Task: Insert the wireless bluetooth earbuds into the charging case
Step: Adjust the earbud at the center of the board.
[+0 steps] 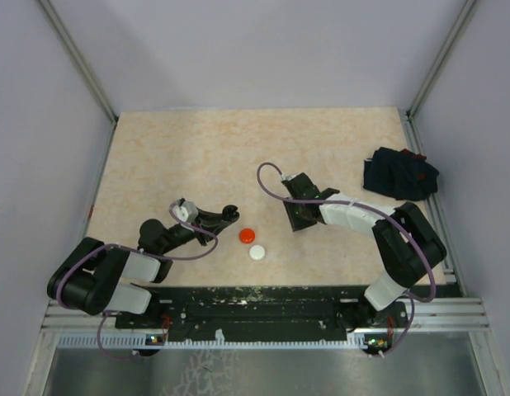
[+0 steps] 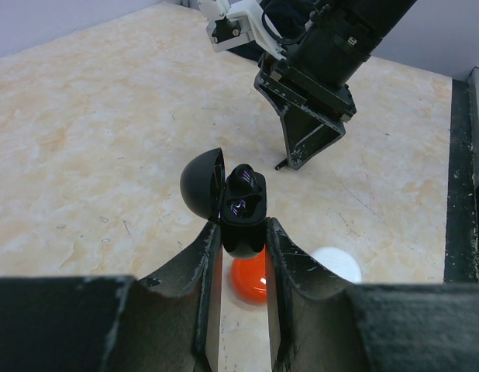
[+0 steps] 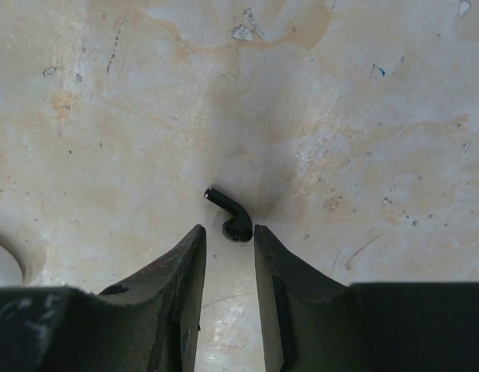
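Black earbud (image 3: 230, 215) lies on worktop (image 3: 340, 116) just past your R jaws, parted, empty. Looks light, slick, prob. skitters: pinch the bulb, not stem. L jaws clamp the open charging case (image 2: 239, 205).

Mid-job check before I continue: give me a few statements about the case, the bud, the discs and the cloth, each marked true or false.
1. The left end effector grips the black charging case, whose lid stands open. True.
2. A black earbud lies on the table at the tips of the right end effector. True.
3. The red disc sits inside the case. False: it lies on the table next to the white disc.
4. The dark cloth bundle lies under the left arm. False: it lies on the right side of the table.
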`<action>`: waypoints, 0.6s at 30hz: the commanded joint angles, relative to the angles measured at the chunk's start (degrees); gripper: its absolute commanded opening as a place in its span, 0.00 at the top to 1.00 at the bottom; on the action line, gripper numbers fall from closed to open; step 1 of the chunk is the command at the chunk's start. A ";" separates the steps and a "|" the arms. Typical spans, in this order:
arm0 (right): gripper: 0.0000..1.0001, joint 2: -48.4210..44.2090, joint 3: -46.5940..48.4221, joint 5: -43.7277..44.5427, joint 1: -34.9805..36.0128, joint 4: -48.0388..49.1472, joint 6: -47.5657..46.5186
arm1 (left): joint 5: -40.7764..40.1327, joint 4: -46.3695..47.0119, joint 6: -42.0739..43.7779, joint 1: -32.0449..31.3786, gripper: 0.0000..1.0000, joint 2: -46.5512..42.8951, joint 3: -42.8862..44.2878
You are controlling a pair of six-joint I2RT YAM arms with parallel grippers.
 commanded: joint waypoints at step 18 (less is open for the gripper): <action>0.68 4.71 6.12 -8.34 4.43 4.65 2.20 | 1.64 3.25 -1.08 0.34 1.00 -0.29 -0.15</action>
